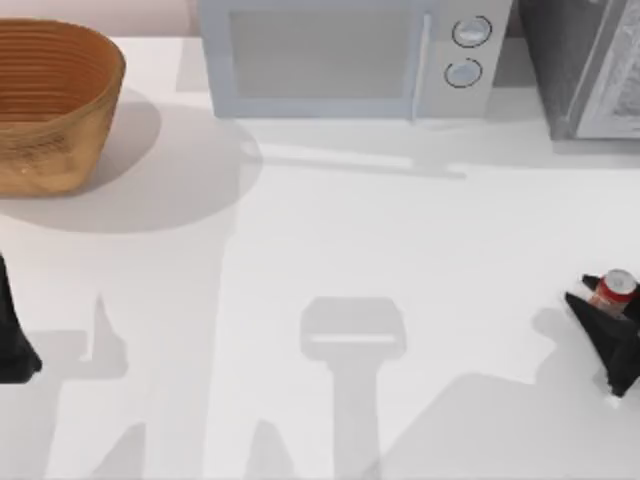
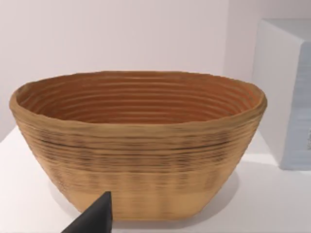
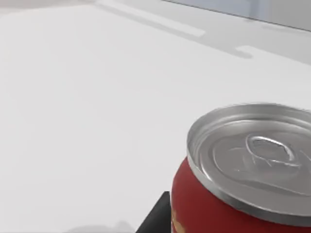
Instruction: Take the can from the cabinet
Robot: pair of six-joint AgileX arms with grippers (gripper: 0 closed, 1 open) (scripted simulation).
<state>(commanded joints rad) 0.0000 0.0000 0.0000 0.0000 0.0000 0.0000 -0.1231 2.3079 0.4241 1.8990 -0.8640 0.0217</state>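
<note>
One small red can (image 1: 614, 291) with a silvery top is the whole matter here, and it stands out on the open white table (image 1: 330, 260) near the top view's right edge — not inside any cabinet. It looks upright, its lid showing to the overhead camera. The right gripper (image 1: 604, 312) is wrapped about it: dark fingers run along either side of the can, and in the right wrist view the can (image 3: 243, 179) sits right up against the camera with a black finger (image 3: 156, 217) touching its lower side. I judge the jaws clamped on the can, though the far finger is hidden behind it.

That puts the step in hand late in the task — the can is already out and held, well apart from the grey cabinet (image 1: 590, 65) at the far right corner and from the microwave (image 1: 340, 55) beside it. What remains, as I read it, is to carry or set the can where it is wanted while keeping it upright and the grip firm.

Over at the table's left edge the left arm (image 1: 12, 330) is parked, its camera facing the wicker basket (image 2: 138, 145); whether its jaws are apart or together I cannot tell.
</note>
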